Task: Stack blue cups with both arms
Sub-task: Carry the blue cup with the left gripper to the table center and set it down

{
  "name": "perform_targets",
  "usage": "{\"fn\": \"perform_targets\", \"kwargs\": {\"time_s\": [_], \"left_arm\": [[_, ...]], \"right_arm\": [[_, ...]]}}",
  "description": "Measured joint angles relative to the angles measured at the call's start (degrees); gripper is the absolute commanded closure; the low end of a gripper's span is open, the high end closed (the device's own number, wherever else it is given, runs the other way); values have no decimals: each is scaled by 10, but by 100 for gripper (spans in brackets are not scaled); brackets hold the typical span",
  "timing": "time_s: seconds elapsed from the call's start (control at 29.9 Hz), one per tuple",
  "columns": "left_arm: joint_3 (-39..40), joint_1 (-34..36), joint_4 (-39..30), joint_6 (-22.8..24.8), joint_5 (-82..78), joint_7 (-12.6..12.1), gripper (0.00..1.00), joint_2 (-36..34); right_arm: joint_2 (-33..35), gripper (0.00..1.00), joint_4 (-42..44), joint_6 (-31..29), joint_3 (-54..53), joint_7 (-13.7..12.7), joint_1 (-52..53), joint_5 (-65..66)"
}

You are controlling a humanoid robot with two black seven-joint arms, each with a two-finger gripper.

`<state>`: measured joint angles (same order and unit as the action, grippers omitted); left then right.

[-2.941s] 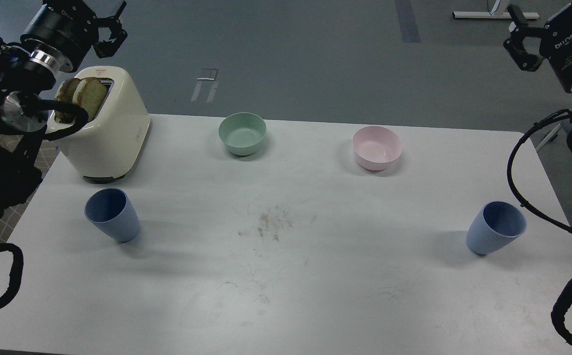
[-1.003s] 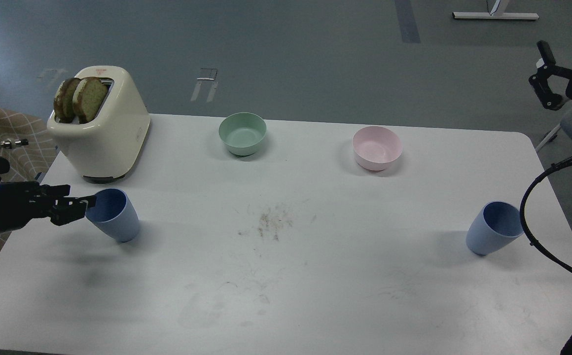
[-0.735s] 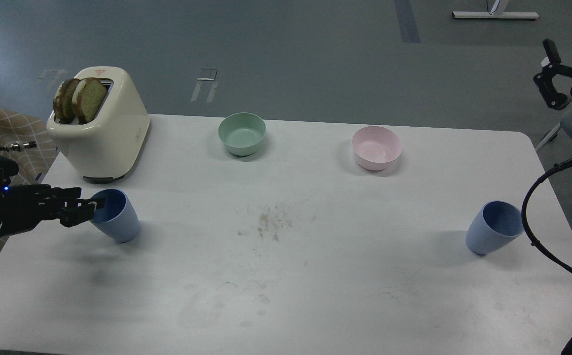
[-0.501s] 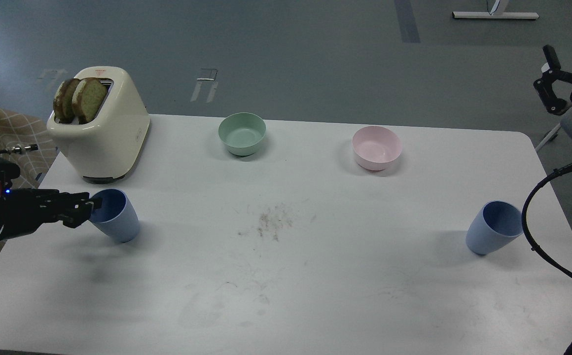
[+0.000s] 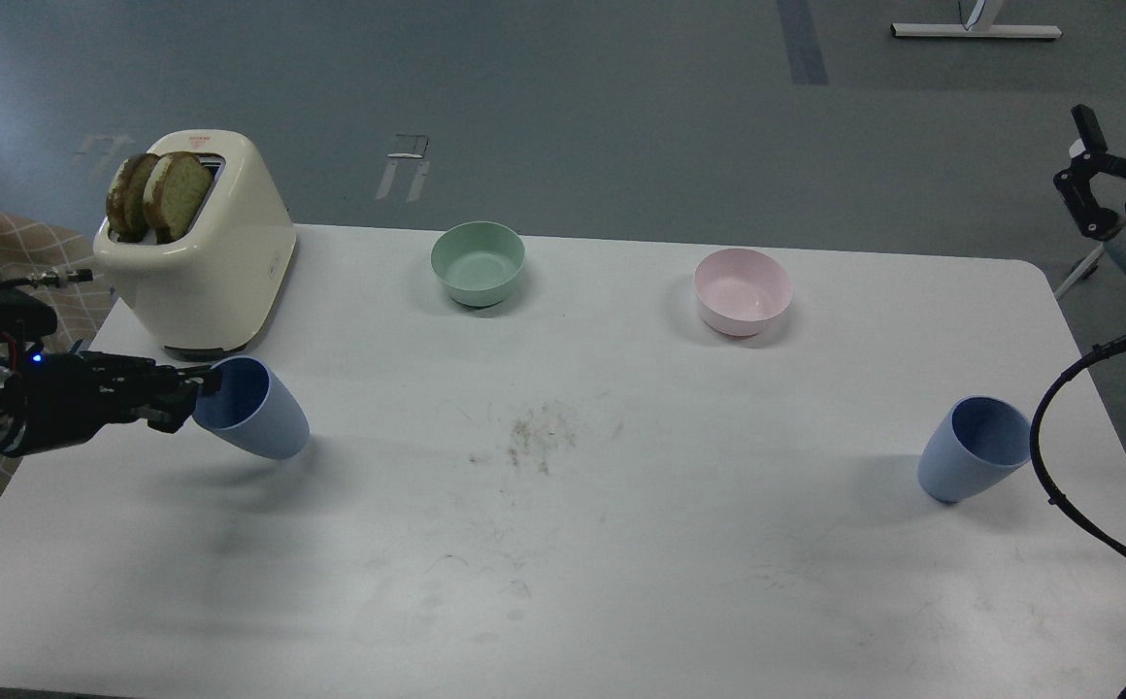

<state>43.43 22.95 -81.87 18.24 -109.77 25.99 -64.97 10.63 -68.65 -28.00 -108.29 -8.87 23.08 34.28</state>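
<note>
My left gripper (image 5: 196, 390) pinches the near cup (image 5: 252, 419) by its rim, tilting it; right gripper (image 5: 1087, 175) hangs with jaws apart. I should lift slowly, keeping the grip firm.

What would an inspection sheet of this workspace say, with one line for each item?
Surface: white table, scuffed, with brown crumbs near the middle.
Job's things: left blue cup tilted, rim at the left gripper; right blue cup stands alone, untouched.
Clutter: cream toaster holding two toast slices; mint-green bowl; pink bowl.
Grippers: left gripper closed on the left cup's rim; right gripper raised beyond the table, open and empty.
Cables: black cable loop beside the right cup, not touching it.
Surroundings: grey floor; checked cloth at left.
</note>
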Motion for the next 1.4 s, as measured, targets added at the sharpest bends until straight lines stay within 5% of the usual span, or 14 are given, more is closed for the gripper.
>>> {"fn": "perform_targets", "kwargs": {"time_s": [0.17,0.4,0.57,0.8,1.17,1.3,1.4], "left_arm": [[-4,106,-75,90,-44,-5,100,63],[-104,226,-62,98,-135,-21,100,226],[-201,297,8,98,-148,-35,100,321],[-231,318,88,98,-151,-37,100,396],[-265,325,144,98,-152,-37,100,418],[-265,328,144,98,-150,-37,65,418],[-265,330,144,98,-146,-37,53,418]], "right_arm": [[0,0,-5,0,-2,0,-4,0],[0,0,-13,0,-3,0,-19,0],[0,0,-16,0,-10,0,-31,0],[0,0,-29,0,-18,0,-52,-1],[-4,0,-40,0,-18,0,-56,-7],[-4,0,-40,0,-18,0,-56,-7],[-4,0,-40,0,-17,0,-56,-7]]}}
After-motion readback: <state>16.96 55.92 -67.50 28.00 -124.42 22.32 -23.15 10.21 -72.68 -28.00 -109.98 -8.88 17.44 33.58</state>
